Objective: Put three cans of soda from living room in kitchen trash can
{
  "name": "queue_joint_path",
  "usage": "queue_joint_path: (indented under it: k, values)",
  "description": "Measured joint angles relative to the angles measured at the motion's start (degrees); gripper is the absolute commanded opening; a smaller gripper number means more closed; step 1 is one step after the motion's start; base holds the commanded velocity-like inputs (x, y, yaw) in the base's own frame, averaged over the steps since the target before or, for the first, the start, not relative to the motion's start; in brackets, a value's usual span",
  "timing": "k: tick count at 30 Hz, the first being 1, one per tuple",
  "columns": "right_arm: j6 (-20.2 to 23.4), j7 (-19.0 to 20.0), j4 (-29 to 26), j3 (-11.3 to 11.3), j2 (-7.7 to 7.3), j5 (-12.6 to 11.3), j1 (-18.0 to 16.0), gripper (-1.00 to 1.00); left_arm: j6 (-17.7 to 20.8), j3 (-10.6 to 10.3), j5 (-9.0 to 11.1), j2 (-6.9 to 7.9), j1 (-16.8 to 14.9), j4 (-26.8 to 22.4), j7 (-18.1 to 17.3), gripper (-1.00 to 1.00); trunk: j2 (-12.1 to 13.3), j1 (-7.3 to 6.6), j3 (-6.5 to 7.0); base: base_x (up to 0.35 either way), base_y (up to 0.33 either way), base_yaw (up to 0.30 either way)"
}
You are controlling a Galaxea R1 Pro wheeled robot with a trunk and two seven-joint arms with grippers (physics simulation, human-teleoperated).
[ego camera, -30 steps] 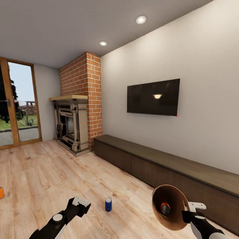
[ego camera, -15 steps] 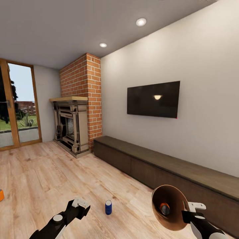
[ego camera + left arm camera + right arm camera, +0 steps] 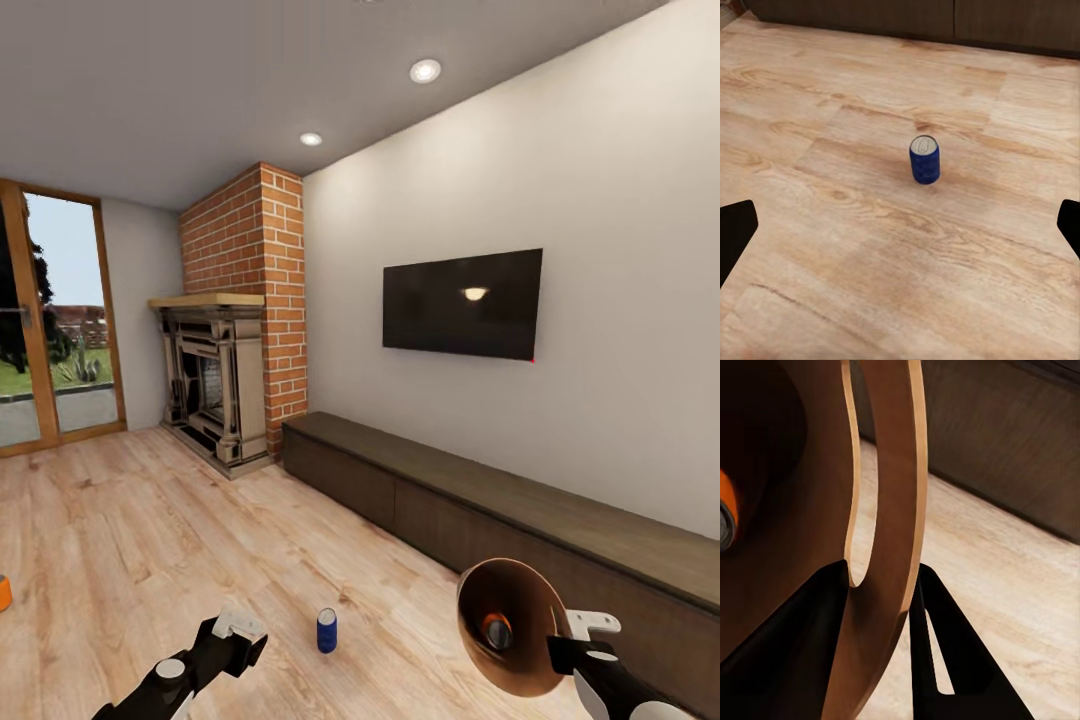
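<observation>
Right gripper [image 3: 583, 634]: pinched on the rim of the bin [image 3: 507, 625]; in the right wrist view the two dark fingers [image 3: 945, 656] sit either side of the thin coppery wall [image 3: 889, 510].
Bin: carried tipped on its side, mouth facing the camera, with one orange can [image 3: 497, 630] already lying inside.
Left gripper [image 3: 236, 640]: fingers spread wide and holding nothing; over the last second it has sunk a little lower in the head view.
Blue can [image 3: 327, 630]: upright on the wooden floor [image 3: 150, 540], just ahead of the left gripper and between the two arms; in the left wrist view [image 3: 924, 159] it stands centred between the open fingertips, not yet touched.
Second orange can [image 3: 4, 592]: on the floor at the far left edge, well apart from both arms.
Change: the whole room has slid slightly downward in the head view, so the camera has shifted; the cans themselves have not moved.
Meaning: one can collected, and the left arm looks lined up to take the blue one next.
Background: a long dark bench [image 3: 520, 500], a wall television [image 3: 462, 303] and a brick column [image 3: 265, 290].
</observation>
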Motion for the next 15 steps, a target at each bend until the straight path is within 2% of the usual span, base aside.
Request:
queue_joint_path:
  k: [6, 15]
  values:
    - [0.0, 0.02, 0.28, 0.23, 0.07, 0.0, 0.01, -1.0, 0.44, 0.0, -0.1, -0.05, -0.02, 0.2, 0.03, 1.0, 0.0, 0.0, 0.0, 0.065, 0.0, 0.0]
    - [0.0, 0.01, 0.35, 0.21, 0.09, 0.05, 0.0, -1.0, 1.66, 0.0, -0.14, -0.31, -0.08, 1.42, 0.01, 1.0, 0.0, 0.0, 0.0, 0.282, 0.0, 0.0]
